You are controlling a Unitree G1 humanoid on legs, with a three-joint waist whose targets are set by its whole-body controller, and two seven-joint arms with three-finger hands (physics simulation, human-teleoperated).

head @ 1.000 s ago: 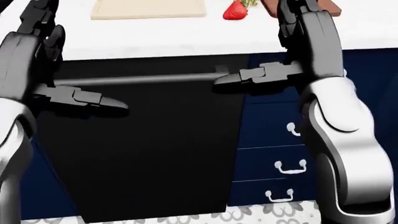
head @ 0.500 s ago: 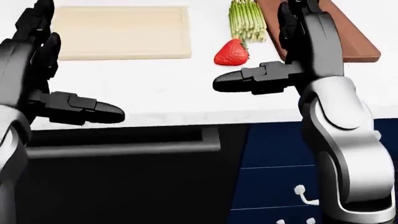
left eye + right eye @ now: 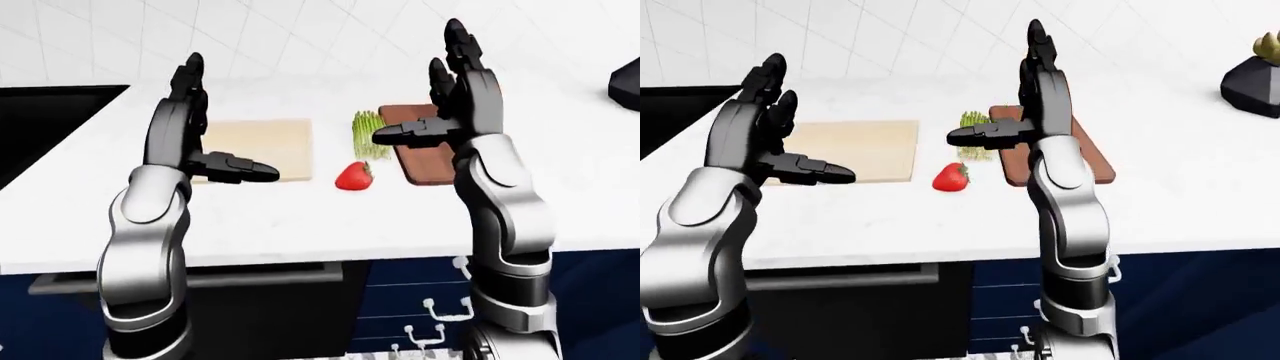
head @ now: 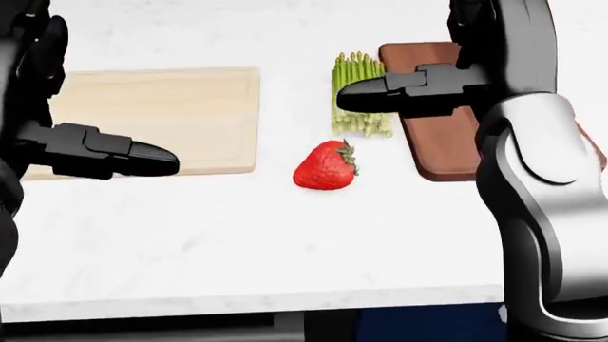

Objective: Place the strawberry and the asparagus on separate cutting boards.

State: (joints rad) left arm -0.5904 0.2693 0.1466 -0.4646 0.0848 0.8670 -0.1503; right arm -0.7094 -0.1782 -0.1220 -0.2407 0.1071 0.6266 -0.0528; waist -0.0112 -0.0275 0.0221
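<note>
The view has lifted; strawberry [image 4: 325, 166] lies between 2 boards, both hands' fingers [image 4: 142, 158] spread open.

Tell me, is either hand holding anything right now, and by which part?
Nothing is held. The left hand and right hand are both raised and open above the counter; the strawberry and asparagus lie untouched between the boards.

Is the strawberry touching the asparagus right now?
Apart. The head view shows a strip of white counter between the strawberry and the asparagus stalk ends.
</note>
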